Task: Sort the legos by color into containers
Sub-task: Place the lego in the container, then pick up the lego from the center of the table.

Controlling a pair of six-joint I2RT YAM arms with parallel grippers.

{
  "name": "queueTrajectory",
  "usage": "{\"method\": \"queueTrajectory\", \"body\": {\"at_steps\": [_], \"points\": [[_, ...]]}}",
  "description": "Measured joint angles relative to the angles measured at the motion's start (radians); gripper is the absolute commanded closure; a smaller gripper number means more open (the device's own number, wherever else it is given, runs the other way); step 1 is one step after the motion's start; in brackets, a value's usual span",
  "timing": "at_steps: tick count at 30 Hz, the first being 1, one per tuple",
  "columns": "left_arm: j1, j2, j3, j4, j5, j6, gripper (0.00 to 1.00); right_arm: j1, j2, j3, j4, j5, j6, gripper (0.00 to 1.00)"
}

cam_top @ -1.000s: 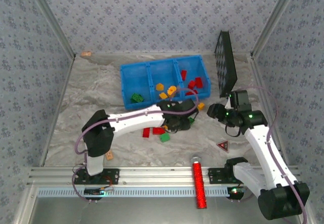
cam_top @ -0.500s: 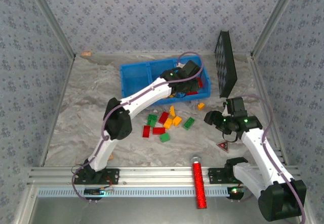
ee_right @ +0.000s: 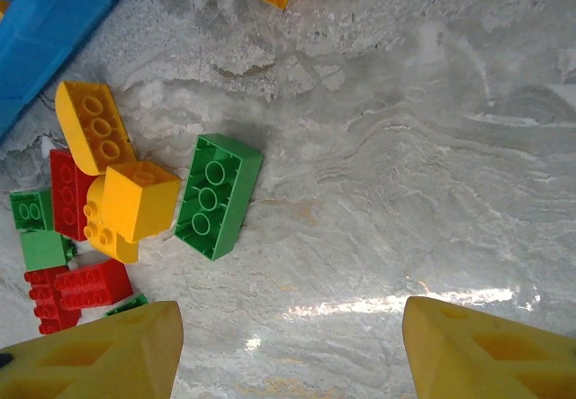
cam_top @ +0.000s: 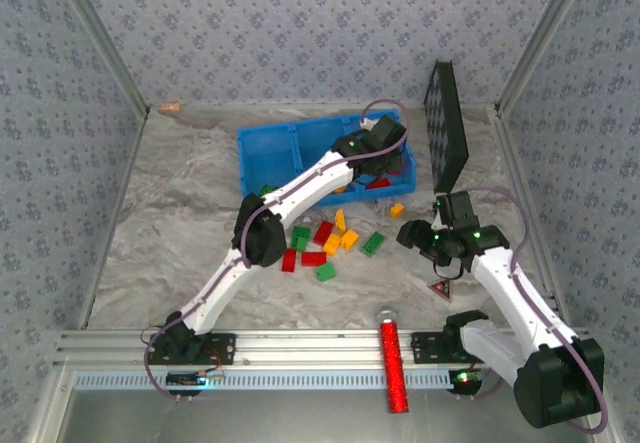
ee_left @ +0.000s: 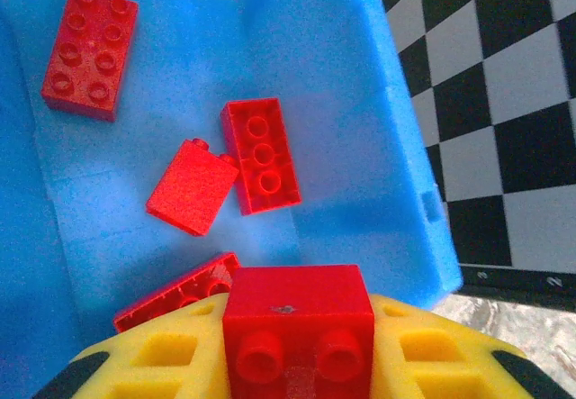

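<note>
A red brick (ee_left: 297, 304) is clamped between the left gripper's (ee_left: 297, 367) fingers above the blue tray's (ee_left: 396, 147) right compartment, where 4 red bricks (ee_left: 261, 154) lie. Loose legos (cam_top: 330, 243) sit at the tray's 6 o'clock. At their 3 o'clock the right gripper (ee_right: 288, 336) hovers, fingers wide apart.

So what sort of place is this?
Likely a robot test booth: two white arms bolted to a metal rail, patterned walls around the table, and a checkered black-and-white board.
</note>
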Motion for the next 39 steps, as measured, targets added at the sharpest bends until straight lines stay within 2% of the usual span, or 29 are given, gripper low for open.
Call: {"method": "queueTrajectory", "body": {"at_steps": [6,16,27,33,39], "points": [[0.015,0.079,0.056,0.010,0.002,-0.014,0.59,0.026,0.020,0.014,0.000,0.024,0.010,0.33],[0.027,0.103,0.058,0.025,0.023,-0.029,0.47,0.067,0.051,0.025,0.014,0.053,0.032,0.33],[0.029,0.101,0.060,0.032,0.047,0.011,0.46,0.193,0.222,0.042,0.108,0.101,0.109,0.34],[0.029,0.037,0.060,0.023,0.050,0.088,0.45,0.270,0.335,0.095,0.154,0.146,0.159,0.33],[0.029,-0.120,0.060,0.001,0.065,0.180,0.41,0.311,0.462,0.144,0.176,0.180,0.194,0.33]]}}
